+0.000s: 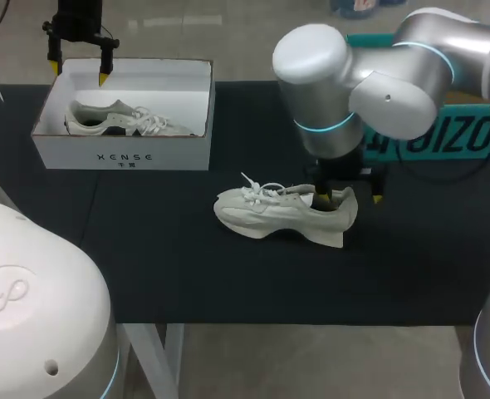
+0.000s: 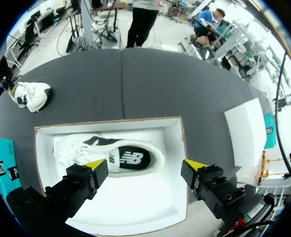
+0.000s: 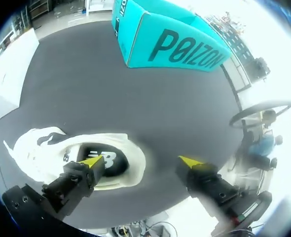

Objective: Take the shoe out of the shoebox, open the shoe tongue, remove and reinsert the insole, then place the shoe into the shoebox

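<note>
The right end effector (image 3: 141, 161) hangs low over the dark table (image 3: 135, 98), fingers spread wide. One yellow tip sits over the heel opening of the white shoe (image 3: 37, 148), right above the dark insole (image 3: 113, 160); contact can't be made out. The other tip is over bare table, well clear of the shoe. Ahead stands a teal box (image 3: 170, 39). Beyond the shoe's toe, a white shoebox (image 3: 7, 69) sits at the table's far side.

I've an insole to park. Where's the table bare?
Black tabletop is bare in front of the white cardboard shoebox, left of the white mid-table sneaker, and along the near edge. Crowded at that sneaker's heel, under the right arm's jaws.
</note>
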Available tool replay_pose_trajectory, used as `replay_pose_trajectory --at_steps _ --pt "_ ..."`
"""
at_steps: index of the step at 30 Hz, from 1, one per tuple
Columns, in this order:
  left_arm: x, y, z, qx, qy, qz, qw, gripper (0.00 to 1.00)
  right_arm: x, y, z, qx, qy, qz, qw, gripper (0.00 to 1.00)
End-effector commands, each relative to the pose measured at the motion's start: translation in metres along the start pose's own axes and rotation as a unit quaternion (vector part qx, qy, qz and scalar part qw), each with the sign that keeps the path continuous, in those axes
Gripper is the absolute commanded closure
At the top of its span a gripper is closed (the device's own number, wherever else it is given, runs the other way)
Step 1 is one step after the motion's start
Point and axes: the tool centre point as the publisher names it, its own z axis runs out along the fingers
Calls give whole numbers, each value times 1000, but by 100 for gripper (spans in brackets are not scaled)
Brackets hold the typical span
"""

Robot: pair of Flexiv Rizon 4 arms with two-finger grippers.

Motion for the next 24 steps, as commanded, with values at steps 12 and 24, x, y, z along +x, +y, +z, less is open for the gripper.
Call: replay_pose_trajectory --at_steps 12,24 --pt "1 1 -1 1 0 0 1000 0 -87 -3 -77 -143 301 -452 828 0" --pt "1 1 -1 1 0 0 1000 0 -87 -3 -77 -143 301 -452 828 0"
